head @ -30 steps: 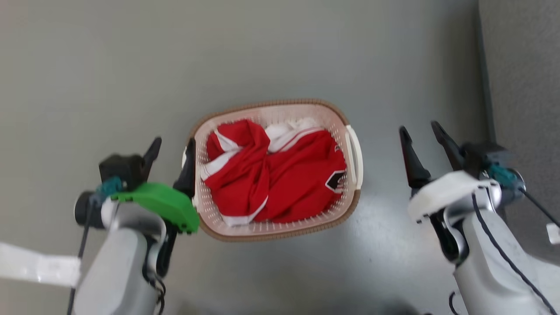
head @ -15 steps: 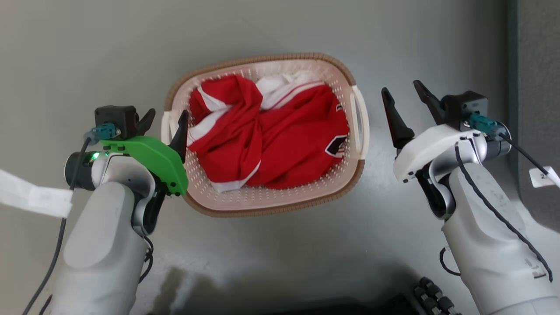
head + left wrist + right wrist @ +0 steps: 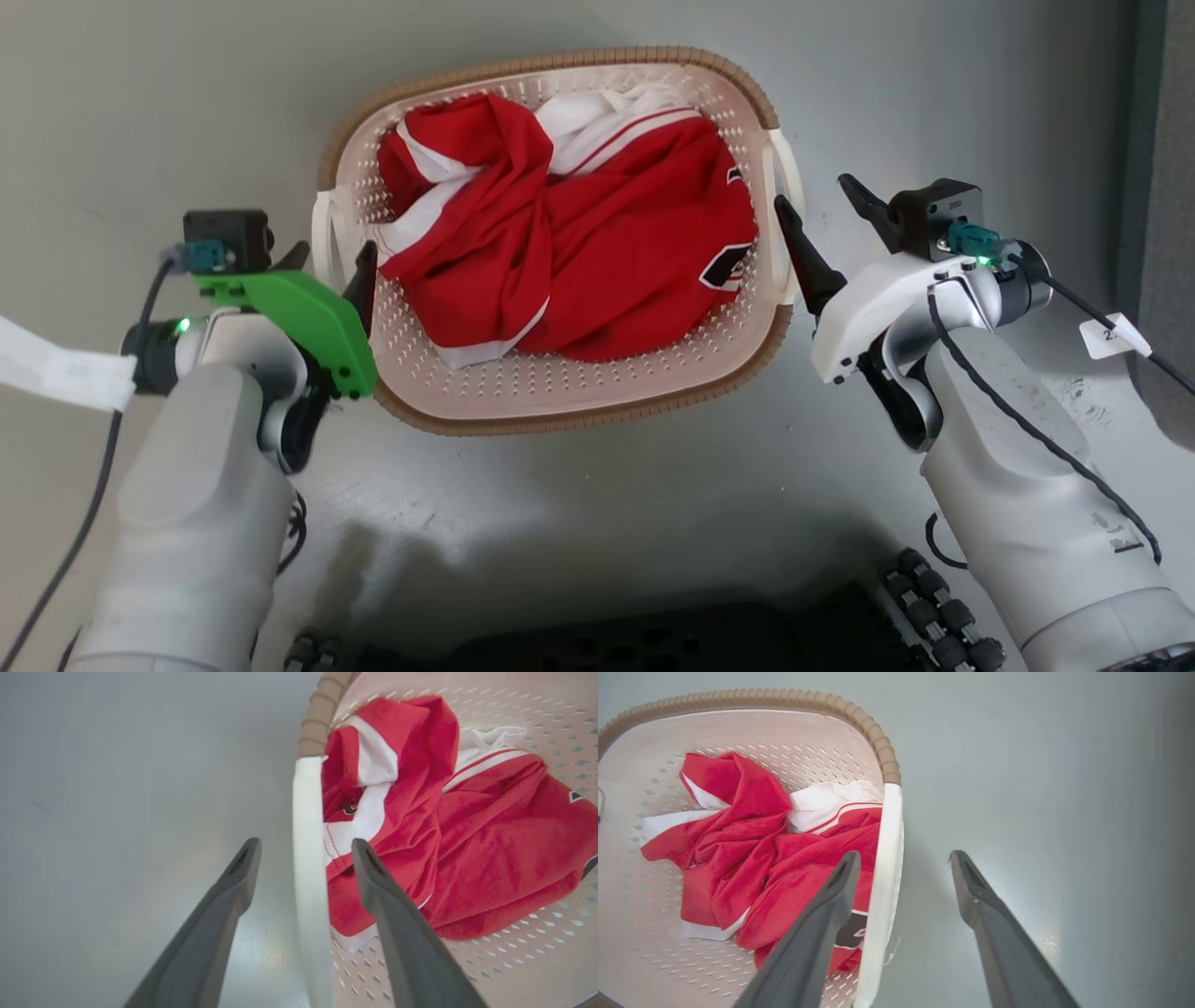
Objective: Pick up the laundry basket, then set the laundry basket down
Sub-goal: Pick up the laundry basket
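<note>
Your left gripper (image 3: 334,250) is released, its two dark fingers spread wide and straddling the laundry basket's left handle (image 3: 322,233). In the left wrist view (image 3: 304,842) the white handle bar (image 3: 308,858) runs up between the fingers. One finger stands outside it over the grey floor (image 3: 93,812). The other stands inside the laundry basket (image 3: 514,961), over the red garment (image 3: 490,858). A gap shows on each side of the bar, so nothing is clamped.

Your right gripper (image 3: 812,191) is released too, fingers parted. Its wrist view (image 3: 904,854) shows the right handle (image 3: 882,858) between the fingers, just beside the inner one. That inner finger overlaps the red garment (image 3: 738,858). The outer finger is well out over bare floor (image 3: 1064,788). You cannot tell from these views whether the inner finger touches the handle.

The laundry basket (image 3: 560,383) sits between your two grippers and ahead of both forearms, and it looks to be resting on the floor (image 3: 140,93). Its brown woven rim (image 3: 579,418) curves round just beside the green wrist cover (image 3: 299,313) on your left arm. On the other side it passes near the white wrist cover (image 3: 868,299) on your right arm. The red garment (image 3: 607,252), with white bands and a dark emblem, lies crumpled in the laundry basket and covers most of its floor. The right handle (image 3: 787,177) lies just outward of your right gripper's inner finger.
</note>
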Robot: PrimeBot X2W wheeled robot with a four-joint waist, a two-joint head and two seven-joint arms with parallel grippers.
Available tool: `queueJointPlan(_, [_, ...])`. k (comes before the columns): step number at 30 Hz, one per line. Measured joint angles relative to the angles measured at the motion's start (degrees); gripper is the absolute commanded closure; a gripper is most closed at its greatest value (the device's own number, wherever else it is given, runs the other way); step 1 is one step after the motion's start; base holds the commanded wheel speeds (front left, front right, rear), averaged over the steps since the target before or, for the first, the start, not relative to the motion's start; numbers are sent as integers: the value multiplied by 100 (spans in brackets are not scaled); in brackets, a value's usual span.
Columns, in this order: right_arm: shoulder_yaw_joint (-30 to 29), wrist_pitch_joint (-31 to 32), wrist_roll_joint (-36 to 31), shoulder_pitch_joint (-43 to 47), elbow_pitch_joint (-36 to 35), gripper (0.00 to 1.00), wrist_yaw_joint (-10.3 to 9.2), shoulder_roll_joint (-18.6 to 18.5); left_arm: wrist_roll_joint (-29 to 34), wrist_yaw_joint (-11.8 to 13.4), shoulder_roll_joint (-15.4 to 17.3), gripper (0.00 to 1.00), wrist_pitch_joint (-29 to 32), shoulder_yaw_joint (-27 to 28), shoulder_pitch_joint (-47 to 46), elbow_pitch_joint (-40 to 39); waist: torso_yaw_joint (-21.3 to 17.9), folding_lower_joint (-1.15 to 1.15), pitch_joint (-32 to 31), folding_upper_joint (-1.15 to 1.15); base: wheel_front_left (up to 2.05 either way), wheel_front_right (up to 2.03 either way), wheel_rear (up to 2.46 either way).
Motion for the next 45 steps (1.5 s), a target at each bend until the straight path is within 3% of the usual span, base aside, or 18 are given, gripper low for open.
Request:
queueJointPlan(11, [241, -1, 227, -494, 416, 0, 0, -9, -58, -73, 4, 0, -7, -15, -674, 563, 36, 0, 339, 0, 0, 0, 0])
queueJointPlan(12, [270, -1, 272, -537, 446, 33, 0, -10, -88, -74, 5, 77, -7, -4, -728, 598, 36, 0, 362, 0, 0, 0, 0])
queueJointPlan(13, [287, -4, 321, -574, 478, 100, 1, -8, -119, -78, 2, 100, -4, -13, -786, 676, 35, 0, 382, 0, 0, 0, 0])
queueJointPlan(33, [502, -209, 782, -903, 1183, 100, 56, 92, -459, -180, -234, 100, -202, -110, -1125, 1467, 60, -1, 298, 0, 0, 0, 0])
queueJointPlan(45, [673, -67, 1298, -903, 1742, 100, 158, 123, -828, -180, -370, 100, 259, -186, -1125, 1954, 9, -1, -203, 0, 0, 0, 0])
